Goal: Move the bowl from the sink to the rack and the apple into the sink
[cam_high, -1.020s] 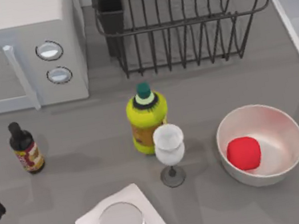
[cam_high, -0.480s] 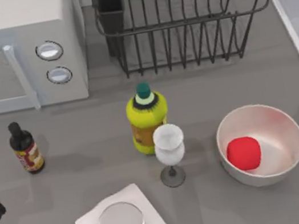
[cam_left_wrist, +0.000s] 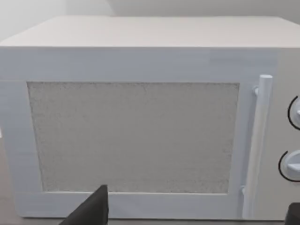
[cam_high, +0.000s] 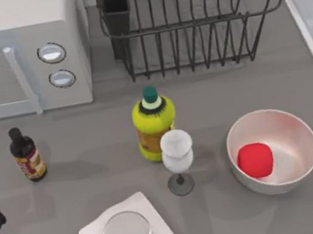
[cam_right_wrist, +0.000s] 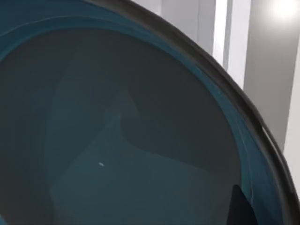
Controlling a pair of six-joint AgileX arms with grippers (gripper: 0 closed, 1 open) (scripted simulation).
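Teal bowl (cam_right_wrist: pixel 117 140) sits right under the right wrist camera, grip there impossible to tell, so a clipped rim could tip it; apple (cam_high: pixel 255 159) waits in the white bowl (cam_high: pixel 296 135) at 4 o'clock.

Apple (cam_high: pixel 255 159) in white bowl (cam_high: pixel 292 129) near the table's (cam_high: pixel 87 135) right edge; rack (cam_high: pixel 188 20) at back edge, sink (cam_high: pixel 308 11) right.

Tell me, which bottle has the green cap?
The big yellow-green bottle beside the wine glass has it. The small dark bottle near the microwave has a black cap and a red label.
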